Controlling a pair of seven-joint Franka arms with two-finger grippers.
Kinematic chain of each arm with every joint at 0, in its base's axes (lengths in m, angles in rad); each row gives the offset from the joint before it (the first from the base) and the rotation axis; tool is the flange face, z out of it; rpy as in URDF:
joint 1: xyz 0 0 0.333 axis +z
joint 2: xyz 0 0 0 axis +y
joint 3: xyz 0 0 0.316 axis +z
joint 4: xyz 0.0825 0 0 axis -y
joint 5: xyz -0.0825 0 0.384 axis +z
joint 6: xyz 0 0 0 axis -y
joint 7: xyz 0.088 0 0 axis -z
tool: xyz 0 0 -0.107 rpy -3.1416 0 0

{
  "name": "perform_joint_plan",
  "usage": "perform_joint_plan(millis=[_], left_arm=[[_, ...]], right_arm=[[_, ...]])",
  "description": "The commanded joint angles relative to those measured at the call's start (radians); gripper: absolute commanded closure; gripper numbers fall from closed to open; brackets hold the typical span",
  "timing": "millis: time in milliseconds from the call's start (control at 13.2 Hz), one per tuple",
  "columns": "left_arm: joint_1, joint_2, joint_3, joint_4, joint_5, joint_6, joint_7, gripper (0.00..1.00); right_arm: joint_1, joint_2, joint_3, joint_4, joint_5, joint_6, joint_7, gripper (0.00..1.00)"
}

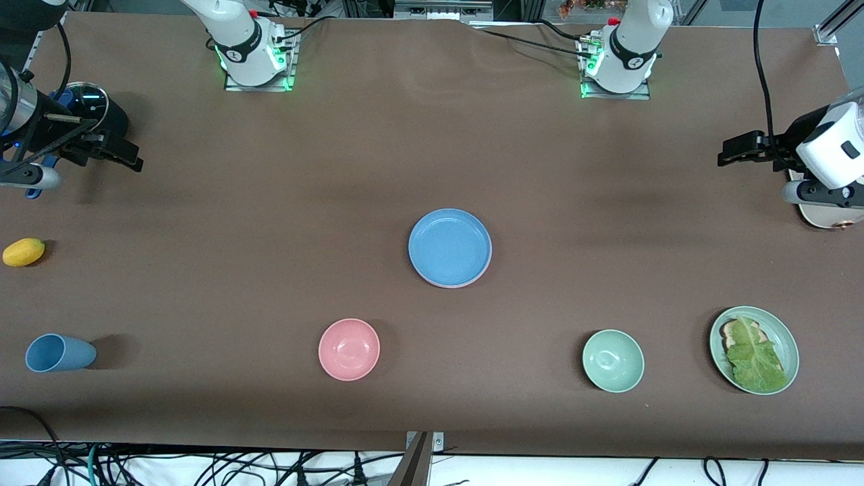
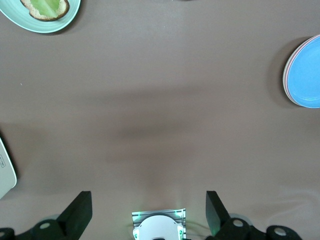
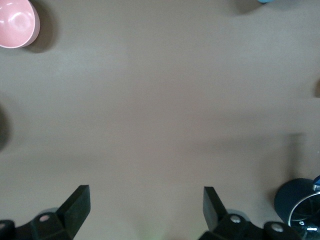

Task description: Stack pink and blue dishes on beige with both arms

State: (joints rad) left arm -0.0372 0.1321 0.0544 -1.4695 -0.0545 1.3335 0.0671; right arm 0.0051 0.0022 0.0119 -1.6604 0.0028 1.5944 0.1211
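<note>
Blue plate (image 1: 449,247) sits at frame centre in the front view, top of a stack. A thin pink rim (image 1: 451,284) shows under its lower edge, so the pink plate is beneath it. In the left wrist view the stack (image 2: 305,72) is at the right edge, with pink and pale edges layered under the blue; can't tell from that whether the bottom layer is the beige plate.

Pink bowl (image 1: 349,349) is lower-centre, nearer the camera than the stack. Pale green bowl (image 1: 613,360) is at lower right, and just beside it toward the frame edge is a green plate (image 1: 786,341) carrying toast with a lettuce leaf (image 1: 754,354). Light blue cup (image 1: 59,353) stands upright at lower left; a yellow lemon-like fruit (image 1: 23,252) is above it at the left edge. A cream appliance (image 1: 820,214) is partly visible at the right edge, under the left arm.

Left gripper (image 1: 736,150) hovers over bare table at upper right, jaws apart, nothing between them. Right gripper (image 1: 115,152) hovers at upper left, jaws apart, empty. Both are well clear of the stack. A dark round object (image 1: 94,108) sits by the right gripper.
</note>
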Motion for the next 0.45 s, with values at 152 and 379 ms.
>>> perform_joint_plan(millis=[152,379], left_arm=[[0.002,0.011,0.002,0.026,-0.008,-0.011,0.020,0.00],[0.003,0.012,0.002,0.026,-0.008,-0.011,0.020,0.00]], right_arm=[[-0.013,-0.011,-0.001,-0.002,-0.014,0.018,0.006,0.00],[-0.014,-0.011,-0.003,-0.002,-0.017,0.015,-0.006,0.00]])
